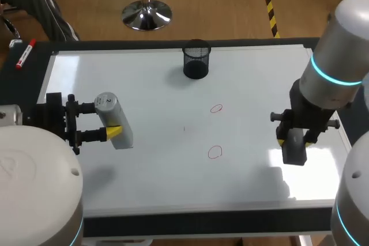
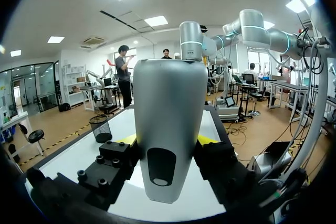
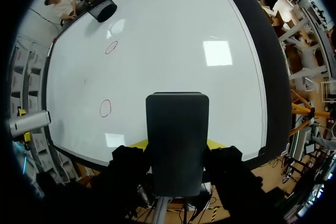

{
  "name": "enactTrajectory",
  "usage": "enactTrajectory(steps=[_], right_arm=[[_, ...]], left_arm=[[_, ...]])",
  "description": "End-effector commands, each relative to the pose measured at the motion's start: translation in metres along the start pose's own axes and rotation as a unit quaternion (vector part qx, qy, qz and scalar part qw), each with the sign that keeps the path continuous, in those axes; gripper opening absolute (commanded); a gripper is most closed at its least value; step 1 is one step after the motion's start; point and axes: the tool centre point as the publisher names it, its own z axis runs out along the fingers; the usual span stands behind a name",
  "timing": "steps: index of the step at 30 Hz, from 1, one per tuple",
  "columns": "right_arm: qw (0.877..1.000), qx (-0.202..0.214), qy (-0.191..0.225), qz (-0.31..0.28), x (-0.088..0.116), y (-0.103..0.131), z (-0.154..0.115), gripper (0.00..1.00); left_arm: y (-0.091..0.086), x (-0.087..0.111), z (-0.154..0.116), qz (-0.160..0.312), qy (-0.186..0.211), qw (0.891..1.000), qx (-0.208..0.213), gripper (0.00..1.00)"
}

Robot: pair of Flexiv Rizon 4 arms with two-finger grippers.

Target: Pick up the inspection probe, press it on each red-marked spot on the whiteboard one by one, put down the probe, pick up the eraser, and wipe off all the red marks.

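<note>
Whiteboard (image 1: 155, 142), two red marks (image 1: 215, 152); left gripper (image 1: 111, 120) clamped on probe (image 2: 168, 129), right gripper (image 1: 295, 141) on eraser (image 3: 177, 140).

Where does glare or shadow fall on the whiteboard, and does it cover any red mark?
Head view: glare lies on the whiteboard beside the eraser, with a shadow just nearer the front edge; the far red circle and near red circle stay clear. Right wrist view: several bright reflections, none over a circle. Left wrist view: the inspection probe hides much of the board.

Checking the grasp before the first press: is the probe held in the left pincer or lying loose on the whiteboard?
Held: the left pincer is shut on the probe, one yellow tip against each of its sides.
</note>
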Motion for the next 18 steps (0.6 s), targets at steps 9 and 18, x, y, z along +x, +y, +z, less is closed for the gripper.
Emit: enactTrajectory(steps=[9,18], right_arm=[[1.000,-0.012,-0.027,0.006,0.048,-0.019,0.001,0.00],[0.999,-0.003,-0.034,0.002,0.087,-0.019,0.010,0.00]], left_arm=[[0.000,0.001,0.000,0.001,-0.001,1.000,0.002,0.00],[0.000,0.001,0.000,0.001,-0.001,1.000,0.002,0.00]])
